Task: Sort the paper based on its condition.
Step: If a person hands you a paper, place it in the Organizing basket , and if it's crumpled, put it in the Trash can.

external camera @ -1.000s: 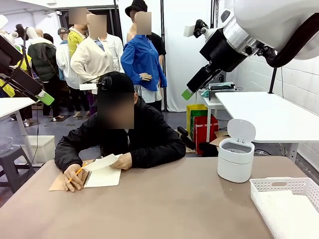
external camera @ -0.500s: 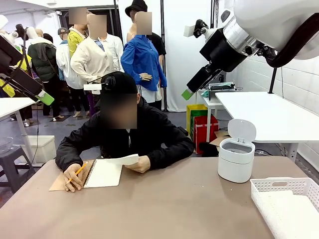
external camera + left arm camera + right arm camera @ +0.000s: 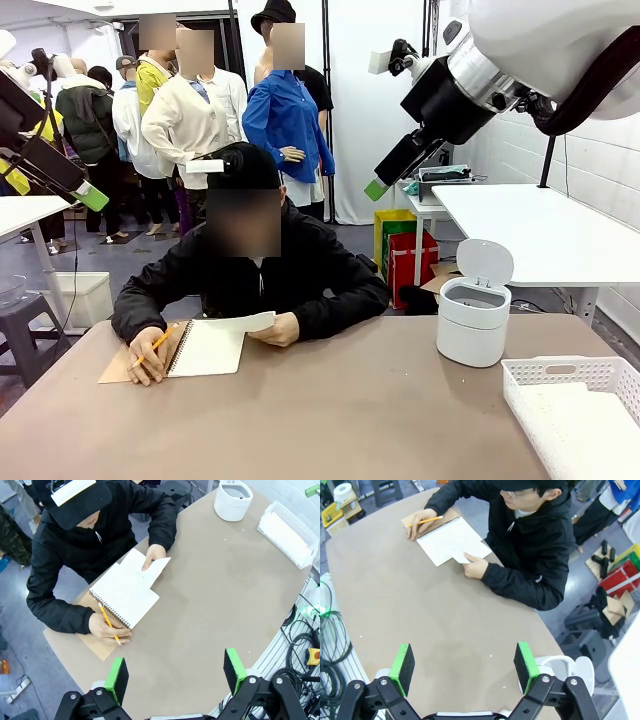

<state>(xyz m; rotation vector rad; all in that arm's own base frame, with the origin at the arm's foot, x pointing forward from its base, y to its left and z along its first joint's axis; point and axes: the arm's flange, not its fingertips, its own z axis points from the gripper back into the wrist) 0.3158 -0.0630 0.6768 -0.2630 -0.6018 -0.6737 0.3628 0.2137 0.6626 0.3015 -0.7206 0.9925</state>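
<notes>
- My left gripper (image 3: 176, 672) hangs high over the near edge of the brown table (image 3: 215, 600). Its green-padded fingers (image 3: 118, 676) are spread wide, with nothing between them.
- My right gripper (image 3: 464, 665) is also held well above the table. Its jaws stand fully apart and empty, with bare tabletop beneath them.
- The paper (image 3: 152, 567) I can make out is one flat white sheet at the far side of the table, in front of the seated person.
- The person pins the sheet with one hand (image 3: 153, 554) at its far edge. It overlaps the corner of the spiral-bound notebook (image 3: 125, 592) and juts past it on the bin side.
- From the front view the sheet looks slightly lifted off the page. I cannot tell whether it is free of the binding.
- The notebook lies open on a blank white page, and its tan cover (image 3: 97, 647) pokes out underneath on the side of the pencil hand.
- The person's other hand (image 3: 105, 630) rests at the spiral edge, gripping a yellow pencil (image 3: 107, 621).
- A small white bin (image 3: 472, 322) with its lid flipped up stands on the right part of the table, well apart from the notebook.
- A white perforated basket (image 3: 575, 372) sits at the near right corner, nearer to me than the bin. I cannot tell what is inside it.
</notes>
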